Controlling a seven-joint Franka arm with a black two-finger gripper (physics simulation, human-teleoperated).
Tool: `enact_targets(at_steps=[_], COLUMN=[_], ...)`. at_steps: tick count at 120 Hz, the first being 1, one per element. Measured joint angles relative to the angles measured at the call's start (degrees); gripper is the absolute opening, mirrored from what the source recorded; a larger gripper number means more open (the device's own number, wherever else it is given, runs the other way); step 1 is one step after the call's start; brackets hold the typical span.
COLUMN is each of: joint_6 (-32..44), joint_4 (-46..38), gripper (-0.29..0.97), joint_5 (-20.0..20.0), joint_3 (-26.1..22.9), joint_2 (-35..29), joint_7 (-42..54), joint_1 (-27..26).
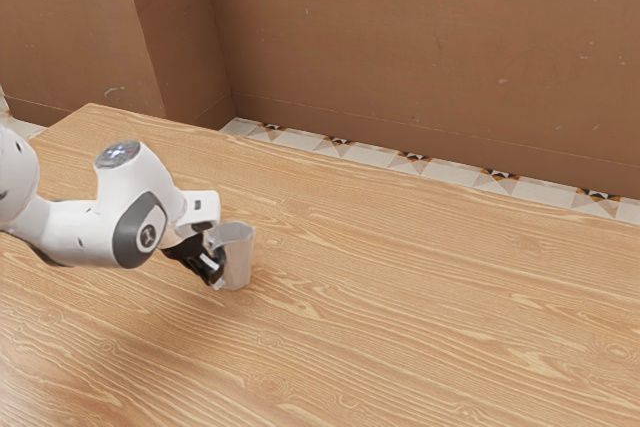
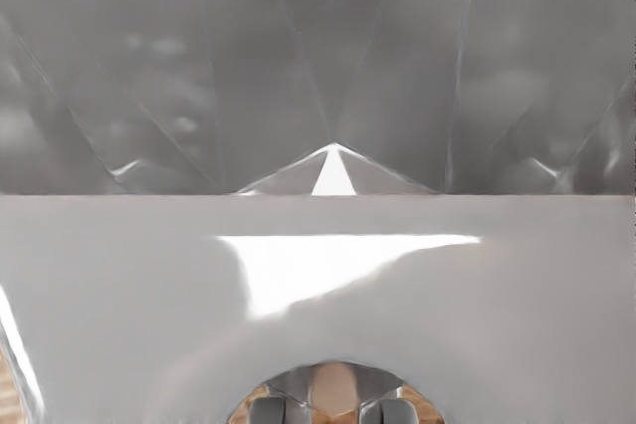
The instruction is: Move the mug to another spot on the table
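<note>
Starting at the exterior view's left, the white arm (image 1: 120, 222) is lying low over the wooden table (image 1: 430, 337), and its black gripper (image 1: 203, 257) is sitting right against the mug (image 1: 233, 255), on the mug's arm-facing side. The grey mug is standing upright, or very nearly so, on the table just to the right of the gripper, its open mouth facing up and a faint shadow showing at its foot. Whether the jaws are clamping the mug's wall or only sitting beside it, I cannot tell. In the wrist view the mug's wall is looming directly under the hand, with the mug's inside showing beyond its rim, so the hand is looking well centred on that wall. I am judging the step in hand to be securing the grip before any carry. Doing it well is going to mean squeezing squarely on the wall so the mug is not twisting, then raising it straight up just clear of the wood rather than dragging it, since a sideways shove here would risk tipping the mug away from the arm. Right of the mug, the table is stretching on toward the tiled strip (image 1: 420, 162) beyond it; any spot well apart from the mug's present place is looking suitable.
</note>
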Motion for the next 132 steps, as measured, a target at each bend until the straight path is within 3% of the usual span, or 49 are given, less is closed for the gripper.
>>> enact_targets(at_steps=[60,79,92,132], joint_6=[0.7,0.4,0.2,-0.3], joint_4=[-1.9,-1.9,-1.9,-5.8], gripper=[-0.07,0.27,0.43,0.63], joint_5=[-1.9,-2.4,-2.6,-2.7], joint_3=[0.0,-0.3,-0.3,0.3], joint_2=[0.3,0.5,0.4,-6.1], joint_7=[0.2,0.7,1.1,1.9], joint_1=[-3.8,-3.5,-3.4,-4.7])
